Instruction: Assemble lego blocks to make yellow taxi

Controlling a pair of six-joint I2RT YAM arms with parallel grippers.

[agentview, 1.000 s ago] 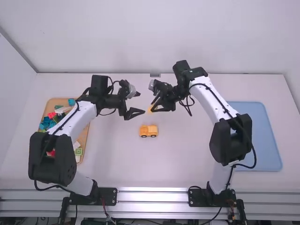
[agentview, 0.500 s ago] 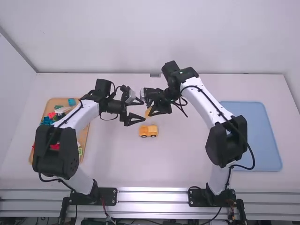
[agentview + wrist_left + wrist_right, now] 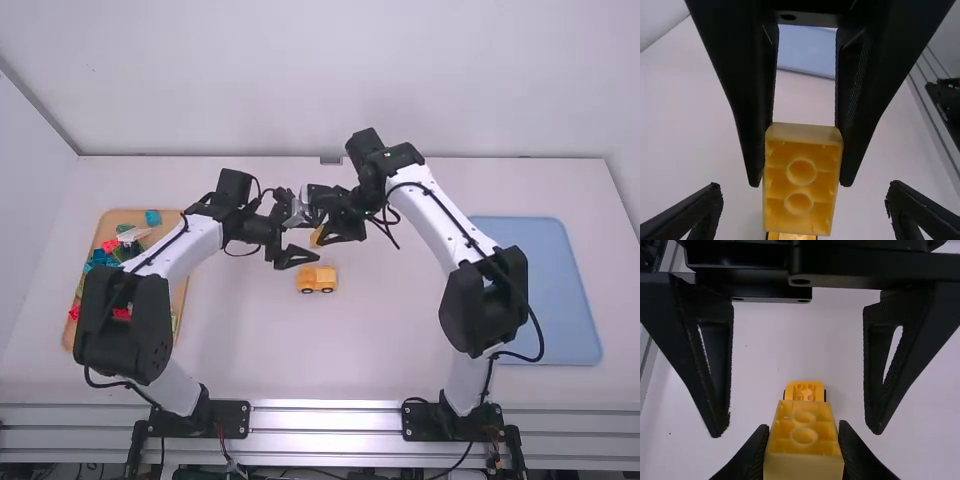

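At the far left of my white table point(image 3: 390, 350), the orange-brown tray point(image 3: 182, 300) holds loose red, teal, green and white blocks point(image 3: 152, 217), partly behind my left arm point(image 3: 180, 251). That arm leans over the tray and reaches toward the middle, where my left gripper point(image 3: 305, 238) has its two fingers spread wide. In the left wrist view they stand well apart, one on each side of the yellow block point(image 3: 801, 187), and neither grips it.

Near the middle sits the small yellow vehicle point(image 3: 316, 280), upright on the table on black wheels, with round studs on top in the right wrist view. The yellow block is up in the air, apart from the vehicle, and its face toward my left wrist has two round hollows.

Next comes my right gripper point(image 3: 323, 238), clamped on that block from both sides. My right arm point(image 3: 440, 215) reaches in from the right, and beyond it lies the flat blue tray point(image 3: 560, 300).
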